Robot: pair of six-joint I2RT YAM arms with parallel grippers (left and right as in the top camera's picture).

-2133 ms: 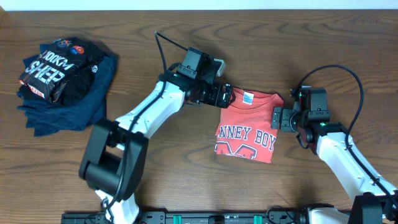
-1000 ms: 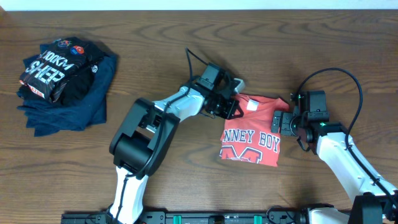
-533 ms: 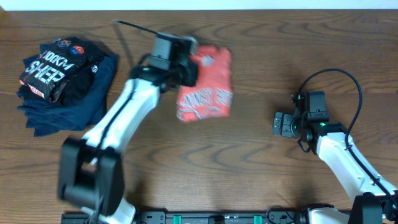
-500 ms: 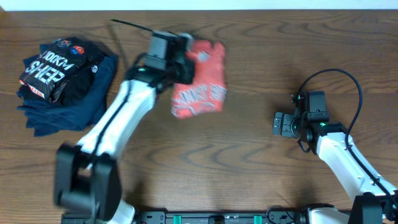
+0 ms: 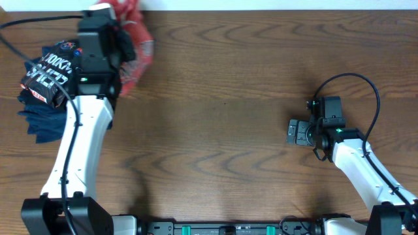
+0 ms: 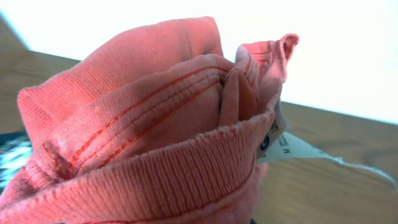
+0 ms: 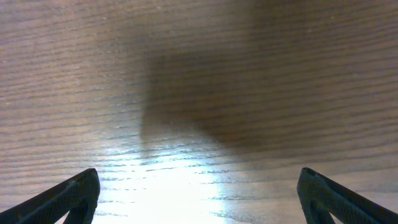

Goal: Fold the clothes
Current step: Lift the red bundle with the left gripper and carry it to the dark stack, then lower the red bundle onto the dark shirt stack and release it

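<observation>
The clothes, a coral-red T-shirt (image 5: 132, 40), hang bunched in the air at the table's far left, next to the pile of dark garments. My left gripper (image 5: 116, 39) is shut on the shirt, its fingers buried in the fabric. The left wrist view is filled with the shirt's ribbed collar and folds (image 6: 143, 124), with the white neck tag (image 6: 292, 146) sticking out to the right. My right gripper (image 5: 295, 132) rests low over bare wood at the right, wide open, its two dark fingertips (image 7: 71, 196) at the corners of the right wrist view with nothing between them.
A black shirt with white and red print (image 5: 55, 70) lies on folded navy garments (image 5: 46, 117) at the far left. The table's back edge (image 5: 261, 9) runs along the top. A black cable (image 5: 353, 81) loops above the right arm.
My left arm has swung the red shirt from the table's middle leftward and up to the far-left corner, beside the dark pile. The right arm has stayed still.
</observation>
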